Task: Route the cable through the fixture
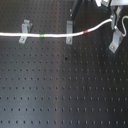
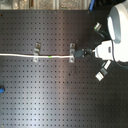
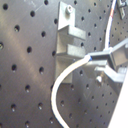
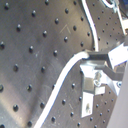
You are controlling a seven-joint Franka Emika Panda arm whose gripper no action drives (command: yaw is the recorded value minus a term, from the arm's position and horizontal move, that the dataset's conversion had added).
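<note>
Cable thru two clips, third clip left to do.

Going L to R in the first exterior view: the cable [image 1: 55, 36] ran in from the first exterior view's left edge over the black desk [image 1: 60, 90], sat at the left clip [image 1: 24, 31], green band [image 1: 43, 36] betw. clips, then the middle clip [image 1: 69, 31], red band [image 1: 88, 31] past it, rising to my claw [image 1: 116, 16]. Right clip [image 1: 115, 42] looked unthreaded, so I judged abt two-thirds done. In the first wrist view the claw [image 3: 100, 64] was clamped on the cable. Couldn't confirm the cable was truly seated in the clips; too blurry. Claw was cut off at frame top; cable's far end was out of view.
</note>
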